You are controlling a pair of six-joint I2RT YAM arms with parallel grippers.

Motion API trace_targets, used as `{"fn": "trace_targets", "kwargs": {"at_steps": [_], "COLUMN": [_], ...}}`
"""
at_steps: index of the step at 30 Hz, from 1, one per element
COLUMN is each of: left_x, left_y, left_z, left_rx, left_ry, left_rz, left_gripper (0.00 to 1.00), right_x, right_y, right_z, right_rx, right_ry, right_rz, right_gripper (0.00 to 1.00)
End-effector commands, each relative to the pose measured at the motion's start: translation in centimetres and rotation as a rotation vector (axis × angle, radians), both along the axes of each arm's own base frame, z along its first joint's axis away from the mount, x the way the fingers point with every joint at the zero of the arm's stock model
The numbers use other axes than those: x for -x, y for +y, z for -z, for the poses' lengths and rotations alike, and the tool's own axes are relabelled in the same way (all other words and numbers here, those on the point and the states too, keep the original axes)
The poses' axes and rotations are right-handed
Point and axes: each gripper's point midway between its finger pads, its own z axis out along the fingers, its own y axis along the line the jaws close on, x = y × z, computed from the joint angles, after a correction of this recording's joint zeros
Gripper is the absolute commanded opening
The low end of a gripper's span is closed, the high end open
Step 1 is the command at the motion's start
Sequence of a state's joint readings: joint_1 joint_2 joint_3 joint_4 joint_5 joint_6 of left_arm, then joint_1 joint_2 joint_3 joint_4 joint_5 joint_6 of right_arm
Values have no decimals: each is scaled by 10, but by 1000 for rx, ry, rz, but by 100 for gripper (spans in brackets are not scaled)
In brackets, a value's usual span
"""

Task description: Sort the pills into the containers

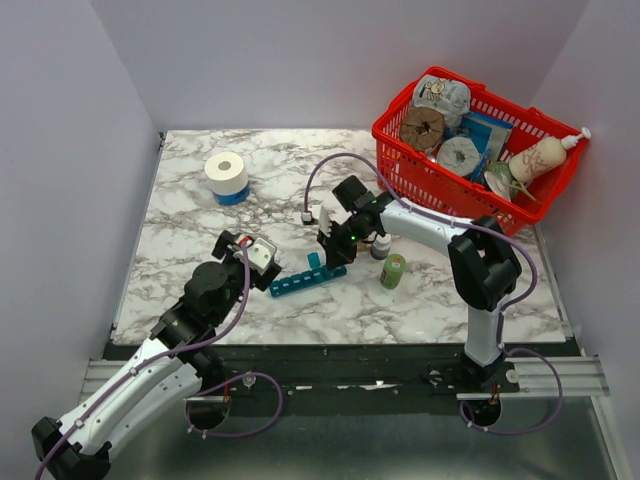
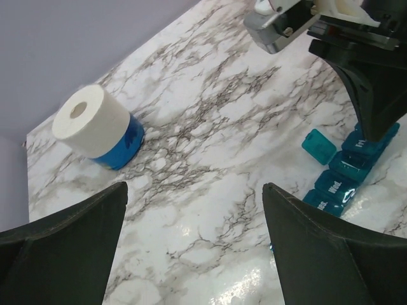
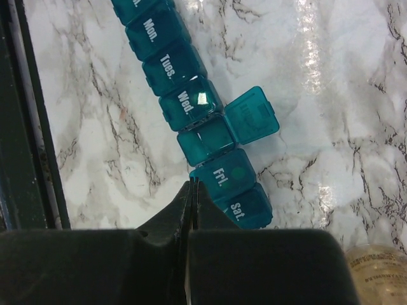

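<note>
Pill organiser [image 1: 308, 277], a teal strip of small lidded compartments, lies on the marble worktop [image 1: 190, 230] roughly midway between the two arms, slanting up to the right in the top view. From the right wrist its lids read Mon., Tues., Wed., then one open compartment [image 3: 206, 140], then Fri. and Sat. The open lid [image 3: 252, 114] is hinged open and stands up off the marble. That compartment looks empty.

Right gripper [image 3: 191, 185] hangs over the Fri. end of the strip. Its jaws are pressed together with nothing visible between them, and the tip sits at the edge of the Fri. lid; contact cannot be confirmed.

Left gripper [image 2: 194, 190] is at the organiser's other end with its jaws spread wide and holding nothing. Its two dark fingers [image 2: 63, 244] frame bare marble, and the organiser shows at the right edge of that view.

Just right of the organiser a small green bottle [image 1: 393, 270] stands upright, and a smaller white-capped bottle [image 1: 380, 246] stands beside it, close to the right arm. A white paper roll [image 1: 226, 175] on a blue base stands well apart at the far left of the worktop. A red mesh basket [image 1: 430, 180] packed with goods sits at the far right corner.
</note>
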State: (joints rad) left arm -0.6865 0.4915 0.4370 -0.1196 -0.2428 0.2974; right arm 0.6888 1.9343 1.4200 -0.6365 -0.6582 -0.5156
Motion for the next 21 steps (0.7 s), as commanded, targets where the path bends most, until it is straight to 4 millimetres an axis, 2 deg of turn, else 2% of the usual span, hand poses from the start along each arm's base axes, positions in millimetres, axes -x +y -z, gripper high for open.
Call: {"fn": "trace_targets", "kwargs": {"at_steps": [1,2,6,11,15,21], "left_x": [-5,-5,-5,-5,-5,-9], "left_y": [25,25,27,29,27,23], "left_z": [4,7,6,5,6,3], "left_rx": [-9,-13,-14,-13,-9,74], "left_ry": [6,9,2,-6,1,26], "left_rz": [-142,-145,-151,-155,-150,-162], "left_gripper": [95,95,95,94,95,96], "right_x": [-1,0,-3,-11,-8,-2], "right_y": [1,-1,-5,-5,5,12], "right_z": [29,38,53,54,31,-30], "right_rx": [79,107,167,182,113,3], "right_ry": [-8,-3,-18,-43,-47,-88], "right_rz": [11,15,33,47,6,-66], "right_gripper": [6,6,6,5,6,8]}}
